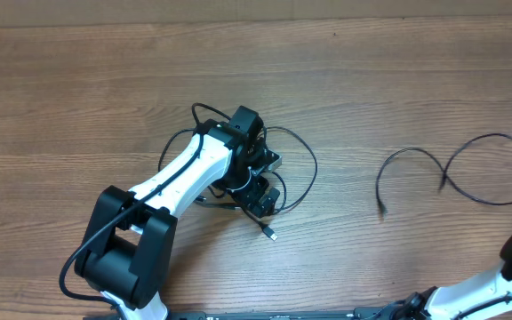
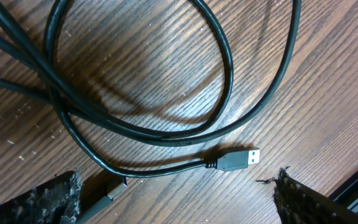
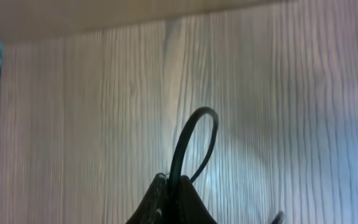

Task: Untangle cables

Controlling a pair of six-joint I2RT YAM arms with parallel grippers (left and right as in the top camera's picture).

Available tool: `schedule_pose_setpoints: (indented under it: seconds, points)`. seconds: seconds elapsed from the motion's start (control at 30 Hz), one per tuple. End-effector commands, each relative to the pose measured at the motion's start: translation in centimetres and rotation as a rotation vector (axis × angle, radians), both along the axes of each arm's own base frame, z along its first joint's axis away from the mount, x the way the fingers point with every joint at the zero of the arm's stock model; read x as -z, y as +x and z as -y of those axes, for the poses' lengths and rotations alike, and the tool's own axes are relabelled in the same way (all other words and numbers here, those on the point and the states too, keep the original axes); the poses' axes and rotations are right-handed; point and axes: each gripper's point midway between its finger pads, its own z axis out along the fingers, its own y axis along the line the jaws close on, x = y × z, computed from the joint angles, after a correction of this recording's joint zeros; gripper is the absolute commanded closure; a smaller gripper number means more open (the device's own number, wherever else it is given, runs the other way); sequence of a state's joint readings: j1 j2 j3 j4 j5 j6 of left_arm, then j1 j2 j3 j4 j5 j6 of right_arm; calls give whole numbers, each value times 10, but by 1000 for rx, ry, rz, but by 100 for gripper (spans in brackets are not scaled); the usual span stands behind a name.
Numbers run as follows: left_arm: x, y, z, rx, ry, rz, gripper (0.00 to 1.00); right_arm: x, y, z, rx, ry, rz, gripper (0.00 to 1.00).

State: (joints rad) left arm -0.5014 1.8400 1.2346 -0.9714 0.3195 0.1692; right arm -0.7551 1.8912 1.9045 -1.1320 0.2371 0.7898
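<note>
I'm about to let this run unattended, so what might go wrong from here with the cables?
1. The open left end effector hangs over several overlapping cables; closing might pinch two at once and tighten the tangle.
2. The right end effector is shut on a thin cable loop; a hard pull could kink it or let it slip out.
</note>
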Motion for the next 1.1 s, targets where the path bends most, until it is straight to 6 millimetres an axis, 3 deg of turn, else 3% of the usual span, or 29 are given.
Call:
schedule_pose_setpoints:
  seconds: [0.0,0.4,0.67,0.73,0.8,0.83,0.9,1.07]
  points:
    - [-4,0,2,22,-28,14,0,19,-19,31,73,-26,-61,96]
    - [-4,0,1,25,-24,15,0,77,-60,98,222,-8,-97,96]
    - [-4,2,3,25,-29,24,0,64,-66,135,210,-112,-48,96]
    - [-4,3,3,24,-29,25,0,63,-65,136,208,-115,-35,84]
    - [-4,2,3,24,-29,24,0,64,-62,135,199,-107,-23,53]
    - [-4,2,3,24,-29,24,0,64,-60,134,192,-99,-13,27]
    - [-4,2,3,24,-29,23,0,64,-57,133,183,-92,-2,3]
    - [-4,2,3,25,-29,25,0,67,-41,125,105,-51,46,0]
